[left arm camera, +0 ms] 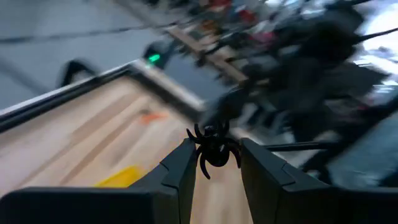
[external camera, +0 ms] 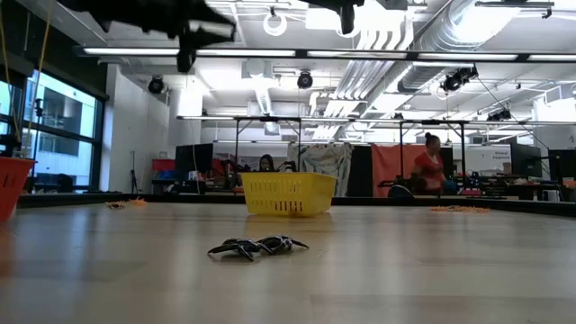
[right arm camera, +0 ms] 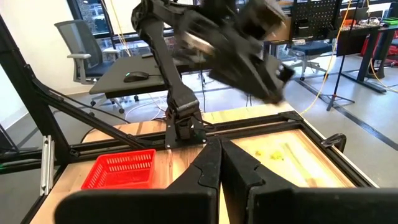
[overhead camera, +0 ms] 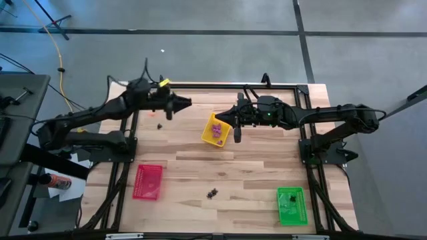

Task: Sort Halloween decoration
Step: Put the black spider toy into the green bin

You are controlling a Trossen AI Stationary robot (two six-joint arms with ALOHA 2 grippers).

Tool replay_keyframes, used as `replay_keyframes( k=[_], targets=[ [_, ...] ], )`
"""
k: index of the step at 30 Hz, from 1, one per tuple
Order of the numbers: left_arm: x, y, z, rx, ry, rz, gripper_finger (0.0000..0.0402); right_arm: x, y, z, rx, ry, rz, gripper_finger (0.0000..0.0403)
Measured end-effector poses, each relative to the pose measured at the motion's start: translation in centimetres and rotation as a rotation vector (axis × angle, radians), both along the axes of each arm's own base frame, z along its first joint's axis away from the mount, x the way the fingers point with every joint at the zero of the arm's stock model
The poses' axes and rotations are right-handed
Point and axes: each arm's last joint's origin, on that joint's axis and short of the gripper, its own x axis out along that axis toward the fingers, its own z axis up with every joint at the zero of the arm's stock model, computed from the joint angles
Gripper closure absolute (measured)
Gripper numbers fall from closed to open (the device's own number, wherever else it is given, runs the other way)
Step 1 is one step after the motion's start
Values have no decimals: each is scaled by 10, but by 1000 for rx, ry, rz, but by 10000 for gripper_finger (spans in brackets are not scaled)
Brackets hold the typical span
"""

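In the upper left of the high view, the left arm reaches across the left edge of the light wooden table (overhead camera: 200, 173), and its left gripper (overhead camera: 179, 104) hangs in the air above the wood. Its two dark, flat fingers (left arm camera: 180, 171) sit a little apart and pinch a tiny black plastic spider (left arm camera: 213, 148) with thin bent legs. The spider sits right at the tips of the fingers.

In the upper middle of the high view, the right arm stretches in from the right side. Its right gripper (overhead camera: 235, 121) hovers over the right edge of the yellow plastic basket tray (overhead camera: 216, 130), which has walls full of little holes. The fingers are pressed tight together and hold nothing. Small purple trinkets (overhead camera: 217, 131) lie inside this tray.

Near the bottom middle, a little heap of shiny black spiders (overhead camera: 212, 193) lies on the bare wood. A red plastic basket tray (overhead camera: 148, 181) sits at the lower left. A green plastic basket tray (overhead camera: 291, 204) sits at the lower right.
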Motion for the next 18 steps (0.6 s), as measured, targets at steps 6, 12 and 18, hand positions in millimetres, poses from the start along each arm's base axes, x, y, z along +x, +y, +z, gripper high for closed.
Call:
replay_keyframes(
  k=[6, 12, 18],
  targets=[
    [2, -28, 12, -2, -87, -128, 305, 0, 0, 2, 7, -18, 0, 402],
    [9, -45, 10, -5, -77, -173, 305, 1, 2, 9, -10, -85, -11, 400],
    [13, -47, 8, -28, -65, -141, 305, 3, 10, 28, -139, -96, -62, 335]
  ],
)
